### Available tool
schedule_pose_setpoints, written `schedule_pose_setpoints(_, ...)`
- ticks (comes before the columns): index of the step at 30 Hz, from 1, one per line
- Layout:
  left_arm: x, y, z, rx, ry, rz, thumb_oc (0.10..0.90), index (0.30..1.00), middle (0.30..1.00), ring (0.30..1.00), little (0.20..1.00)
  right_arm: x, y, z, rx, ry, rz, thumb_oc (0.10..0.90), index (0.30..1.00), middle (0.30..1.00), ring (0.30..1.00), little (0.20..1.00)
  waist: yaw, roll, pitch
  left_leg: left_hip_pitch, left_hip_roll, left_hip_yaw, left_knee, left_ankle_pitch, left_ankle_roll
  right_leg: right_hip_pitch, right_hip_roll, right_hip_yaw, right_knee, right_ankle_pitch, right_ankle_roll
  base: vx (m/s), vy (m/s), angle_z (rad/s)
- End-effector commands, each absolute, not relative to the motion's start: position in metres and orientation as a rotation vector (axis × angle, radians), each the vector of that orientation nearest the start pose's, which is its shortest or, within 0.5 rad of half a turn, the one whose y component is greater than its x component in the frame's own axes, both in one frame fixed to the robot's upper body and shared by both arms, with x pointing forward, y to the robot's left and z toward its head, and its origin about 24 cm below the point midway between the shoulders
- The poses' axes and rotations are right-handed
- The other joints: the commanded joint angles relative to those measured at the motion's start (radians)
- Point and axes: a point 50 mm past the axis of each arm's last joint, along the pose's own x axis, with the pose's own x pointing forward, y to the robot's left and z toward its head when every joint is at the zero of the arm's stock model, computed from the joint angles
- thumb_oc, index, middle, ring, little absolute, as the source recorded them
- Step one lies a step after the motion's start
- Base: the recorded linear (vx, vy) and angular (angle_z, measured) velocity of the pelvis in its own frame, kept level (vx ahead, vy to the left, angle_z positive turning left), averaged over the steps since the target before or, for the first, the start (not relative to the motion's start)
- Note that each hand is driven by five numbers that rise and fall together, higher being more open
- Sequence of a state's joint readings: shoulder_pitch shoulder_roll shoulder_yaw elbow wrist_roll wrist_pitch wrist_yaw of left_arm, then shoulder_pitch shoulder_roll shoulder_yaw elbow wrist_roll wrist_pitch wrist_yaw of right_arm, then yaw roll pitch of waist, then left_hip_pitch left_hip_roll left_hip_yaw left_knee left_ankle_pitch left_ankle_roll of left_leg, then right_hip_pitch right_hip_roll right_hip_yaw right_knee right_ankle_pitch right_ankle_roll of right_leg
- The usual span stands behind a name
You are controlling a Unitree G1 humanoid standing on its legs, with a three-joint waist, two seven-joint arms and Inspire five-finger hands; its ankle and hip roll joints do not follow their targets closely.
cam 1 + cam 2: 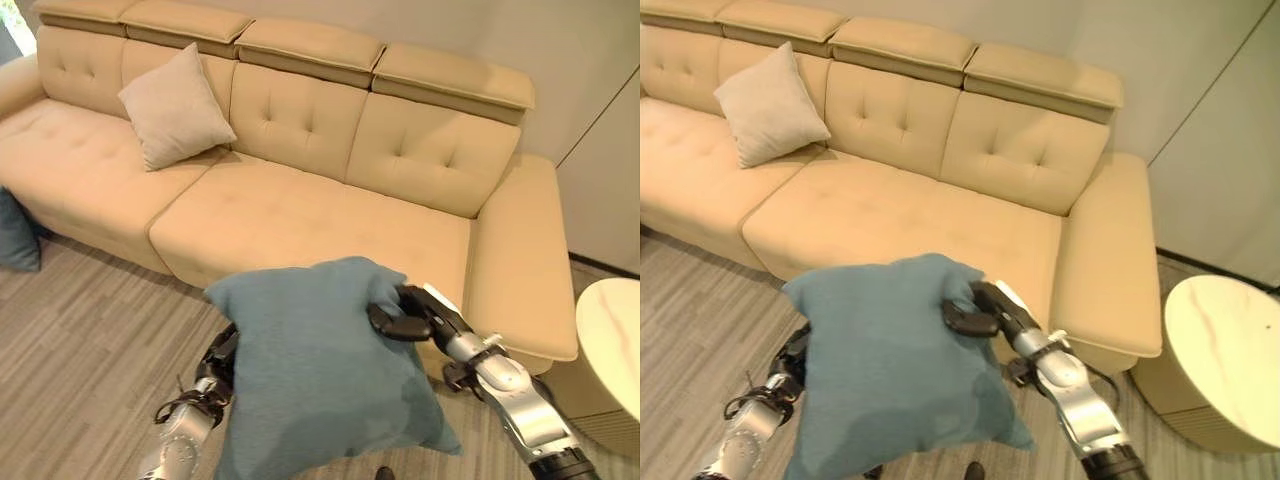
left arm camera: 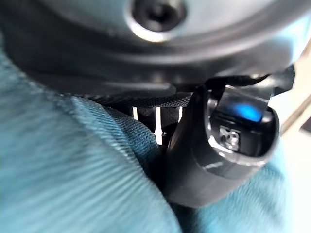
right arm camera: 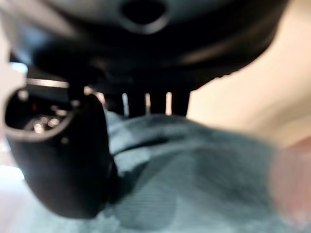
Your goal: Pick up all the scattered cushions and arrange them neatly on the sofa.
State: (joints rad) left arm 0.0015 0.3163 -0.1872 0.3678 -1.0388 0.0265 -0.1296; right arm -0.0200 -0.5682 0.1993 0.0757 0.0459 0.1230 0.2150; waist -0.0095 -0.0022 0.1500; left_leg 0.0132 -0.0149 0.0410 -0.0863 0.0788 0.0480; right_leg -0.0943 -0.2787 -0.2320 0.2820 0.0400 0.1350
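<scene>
Beige sofa [image 1: 300, 215]: grey cushion [image 1: 172, 108] on seat, leaning against backrest.

Silver-grey arms, dark hands: left hand [image 1: 222, 362], right hand [image 1: 405, 316]; thumb cover black.

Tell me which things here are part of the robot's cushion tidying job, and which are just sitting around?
Part of the job:
- blue cushion, pinched between the left hand and right hand
- beige cushion, already leaning on the sofa
- second blue cushion, on the floor by the sofa's end

Just sitting around:
- round white table
</scene>
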Motion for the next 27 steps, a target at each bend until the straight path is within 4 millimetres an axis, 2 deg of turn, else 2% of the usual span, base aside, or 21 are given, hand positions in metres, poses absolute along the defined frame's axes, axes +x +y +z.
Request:
schedule_pose_setpoints(1, 0.288, 0.095, 0.073, -0.653, 0.016, -0.612, 0.400, 0.300, 0.300, 0.300, 0.300, 0.243, -0.163, 0.049, -0.485, 0.047, 0.538, 0.400, 0.300, 0.300, 0.300, 0.300, -0.058, 0.022, -0.043, 0.049, -0.068, -0.092, 0.118, -0.248, 0.030, -0.037, -0.039, 0.095, 0.252, 0.102, 0.012, 0.15, 0.100, 0.30)
schedule_pose_setpoints(4, 0.293, 0.073, 0.085, -0.602, -0.011, -0.650, 0.400, 0.300, 0.300, 0.300, 0.300, 0.233, -0.167, 0.041, -0.369, 0.066, 0.463, 0.400, 0.300, 0.300, 0.300, 0.300, -0.141, 0.041, -0.036, 0.085, -0.058, -0.121, 0.104, -0.248, 0.010, -0.107, 0.117, 0.141, 0.204, -0.033, -0.019, 0.22, 0.061, 0.51)
schedule_pose_setpoints(5, 0.293, 0.067, 0.086, -0.588, -0.011, -0.660, 0.400, 0.300, 0.300, 0.300, 0.300, 0.230, -0.166, 0.040, -0.348, 0.067, 0.445, 0.400, 0.300, 0.300, 0.300, 0.300, -0.161, 0.042, -0.030, 0.102, -0.059, -0.132, 0.098, -0.247, 0.005, -0.134, 0.170, 0.139, 0.148, -0.063, -0.027, 0.26, 0.014, 0.54)
schedule_pose_setpoints(7, 0.293, 0.057, 0.087, -0.509, -0.012, -0.693, 0.400, 0.300, 0.300, 0.300, 0.300, 0.226, -0.169, 0.036, -0.285, 0.082, 0.401, 0.400, 0.300, 0.300, 0.300, 0.300, -0.201, 0.035, -0.025, 0.155, -0.084, -0.150, 0.070, -0.251, 0.000, -0.185, 0.235, 0.123, 0.037, -0.045, -0.017, 0.25, 0.021, 0.14)
schedule_pose_setpoints(8, 0.293, 0.057, 0.087, -0.509, -0.013, -0.693, 0.400, 0.300, 0.300, 0.300, 0.300, 0.226, -0.169, 0.035, -0.285, 0.082, 0.401, 0.400, 0.300, 0.300, 0.300, 0.300, -0.202, 0.039, -0.020, 0.165, -0.078, -0.152, 0.064, -0.252, -0.002, -0.176, 0.240, 0.120, 0.033, -0.047, -0.018, 0.40, 0.046, 0.33)
schedule_pose_setpoints(9, 0.294, 0.054, 0.089, -0.461, -0.024, -0.697, 0.400, 0.300, 0.300, 0.300, 0.300, 0.226, -0.171, 0.033, -0.287, 0.085, 0.358, 0.400, 0.300, 0.300, 0.300, 0.300, -0.229, 0.038, -0.024, 0.231, -0.107, -0.154, 0.034, -0.257, -0.013, -0.231, 0.276, 0.015, -0.072, -0.002, -0.004, 0.44, 0.032, 0.42)
schedule_pose_setpoints(11, 0.296, 0.049, 0.090, -0.469, -0.024, -0.688, 0.400, 0.300, 0.300, 0.300, 0.300, 0.225, -0.170, 0.033, -0.290, 0.081, 0.342, 0.400, 0.300, 0.300, 0.300, 0.300, -0.232, 0.049, -0.033, 0.283, -0.113, -0.146, 0.031, -0.262, -0.027, -0.222, 0.277, -0.151, -0.105, 0.008, -0.005, 0.54, -0.002, 0.27)
schedule_pose_setpoints(12, 0.295, 0.045, 0.090, -0.463, -0.023, -0.696, 0.400, 0.300, 0.300, 0.300, 0.300, 0.225, -0.171, 0.032, -0.267, 0.080, 0.322, 0.400, 0.300, 0.300, 0.300, 0.300, -0.246, 0.061, -0.036, 0.297, -0.109, -0.140, 0.040, -0.255, -0.032, -0.222, 0.279, -0.183, -0.096, 0.008, -0.015, 0.42, -0.043, 0.19)
schedule_pose_setpoints(13, 0.293, 0.038, 0.088, -0.465, -0.013, -0.715, 0.400, 0.300, 0.300, 0.300, 0.300, 0.223, -0.174, 0.031, -0.254, 0.090, 0.301, 0.400, 0.300, 0.300, 0.300, 0.300, -0.269, 0.061, -0.051, 0.304, -0.117, -0.136, 0.054, -0.253, -0.030, -0.170, 0.288, -0.183, -0.167, -0.008, -0.052, 0.36, -0.031, 0.24)
schedule_pose_setpoints(14, 0.291, 0.030, 0.089, -0.472, -0.013, -0.731, 0.400, 0.300, 0.300, 0.300, 0.300, 0.220, -0.175, 0.031, -0.236, 0.091, 0.290, 0.400, 0.300, 0.300, 0.300, 0.300, -0.279, 0.070, -0.068, 0.305, -0.113, -0.128, 0.087, -0.242, -0.042, -0.129, 0.312, -0.149, -0.203, -0.021, -0.090, 0.39, -0.028, 0.11)
schedule_pose_setpoints(15, 0.290, 0.021, 0.090, -0.496, -0.005, -0.739, 0.400, 0.300, 0.300, 0.300, 0.300, 0.220, -0.176, 0.032, -0.202, 0.079, 0.264, 0.400, 0.300, 0.300, 0.300, 0.300, -0.301, 0.095, -0.084, 0.305, -0.097, -0.111, 0.154, -0.203, -0.085, -0.115, 0.326, -0.125, -0.202, -0.032, -0.116, 0.38, 0.007, 0.05)
schedule_pose_setpoints(16, 0.290, 0.020, 0.089, -0.504, -0.009, -0.730, 0.400, 0.300, 0.300, 0.300, 0.300, 0.222, -0.178, 0.035, -0.188, 0.065, 0.245, 0.400, 0.300, 0.300, 0.300, 0.300, -0.314, 0.112, -0.081, 0.269, -0.076, -0.056, 0.248, -0.158, -0.140, -0.093, 0.322, -0.119, -0.203, -0.038, -0.123, 0.31, 0.015, -0.01)
schedule_pose_setpoints(17, 0.291, 0.018, 0.090, -0.504, -0.014, -0.716, 0.400, 0.300, 0.300, 0.300, 0.300, 0.226, -0.180, 0.040, -0.190, 0.039, 0.234, 0.400, 0.300, 0.300, 0.300, 0.300, -0.319, 0.101, -0.072, 0.154, -0.058, 0.002, 0.436, -0.098, -0.187, -0.069, 0.293, -0.107, -0.205, -0.038, -0.129, 0.19, -0.008, 0.18)
schedule_pose_setpoints(18, 0.293, 0.017, 0.093, -0.499, -0.019, -0.712, 0.400, 0.300, 0.300, 0.300, 0.300, 0.232, -0.177, 0.049, -0.192, 0.001, 0.238, 0.400, 0.300, 0.300, 0.300, 0.300, -0.304, 0.089, -0.051, 0.065, -0.038, 0.040, 0.617, -0.047, -0.217, -0.037, 0.284, -0.083, -0.203, -0.050, -0.150, 0.15, -0.053, 0.45)
schedule_pose_setpoints(19, 0.295, 0.019, 0.094, -0.485, -0.025, -0.687, 0.400, 0.300, 0.300, 0.300, 0.300, 0.238, -0.175, 0.056, -0.204, -0.037, 0.234, 0.400, 0.300, 0.300, 0.300, 0.300, -0.284, 0.073, -0.035, -0.003, -0.034, 0.052, 0.768, -0.010, -0.231, -0.022, 0.276, -0.055, -0.201, -0.065, -0.171, 0.16, -0.092, 0.19)
schedule_pose_setpoints(21, 0.295, 0.025, 0.095, -0.463, -0.042, -0.656, 0.400, 0.300, 0.300, 0.300, 0.300, 0.242, -0.172, 0.065, -0.227, -0.081, 0.224, 0.400, 0.300, 0.300, 0.300, 0.300, -0.243, 0.045, -0.014, -0.151, -0.017, 0.084, 0.921, -0.081, -0.178, 0.020, 0.272, 0.015, -0.194, -0.100, -0.189, 0.23, -0.074, -0.72)
schedule_pose_setpoints(22, 0.294, 0.027, 0.095, -0.457, -0.045, -0.651, 0.400, 0.300, 0.300, 0.300, 0.300, 0.242, -0.172, 0.067, -0.234, -0.089, 0.220, 0.400, 0.300, 0.300, 0.300, 0.300, -0.229, 0.040, -0.008, -0.189, 0.018, 0.102, 0.899, -0.121, -0.138, 0.037, 0.265, 0.038, -0.190, -0.111, -0.189, 0.27, 0.009, -0.82)
schedule_pose_setpoints(24, 0.296, 0.032, 0.092, -0.432, -0.040, -0.604, 0.400, 0.300, 0.300, 0.300, 0.300, 0.245, -0.168, 0.069, -0.232, -0.107, 0.200, 0.400, 0.300, 0.300, 0.300, 0.300, -0.198, 0.022, 0.001, -0.249, 0.067, 0.098, 0.739, -0.191, -0.074, 0.072, 0.243, 0.083, -0.194, -0.128, -0.174, 0.29, 0.104, -0.65)
schedule_pose_setpoints(25, 0.295, 0.032, 0.089, -0.428, -0.030, -0.602, 0.400, 0.300, 0.300, 0.300, 0.300, 0.246, -0.166, 0.069, -0.238, -0.111, 0.197, 0.400, 0.300, 0.300, 0.300, 0.300, -0.179, 0.023, 0.003, -0.225, 0.047, 0.077, 0.600, -0.201, -0.053, 0.081, 0.243, 0.108, -0.199, -0.128, -0.164, 0.35, 0.218, -0.83)
schedule_pose_setpoints(26, 0.294, 0.036, 0.085, -0.430, -0.018, -0.572, 0.400, 0.300, 0.300, 0.300, 0.300, 0.248, -0.163, 0.069, -0.256, -0.117, 0.196, 0.400, 0.300, 0.300, 0.300, 0.300, -0.148, 0.040, 0.006, -0.236, 0.011, -0.014, 0.410, -0.176, -0.055, 0.099, 0.265, 0.151, -0.208, -0.135, -0.154, 0.23, 0.168, -0.98)
schedule_pose_setpoints(27, 0.294, 0.036, 0.085, -0.430, -0.018, -0.572, 0.400, 0.300, 0.300, 0.300, 0.300, 0.248, -0.163, 0.069, -0.256, -0.117, 0.196, 0.400, 0.300, 0.300, 0.300, 0.300, -0.147, 0.037, 0.006, -0.230, 0.008, -0.012, 0.397, -0.169, -0.055, 0.100, 0.262, 0.152, -0.210, -0.134, -0.154, 0.33, 0.196, -0.82)
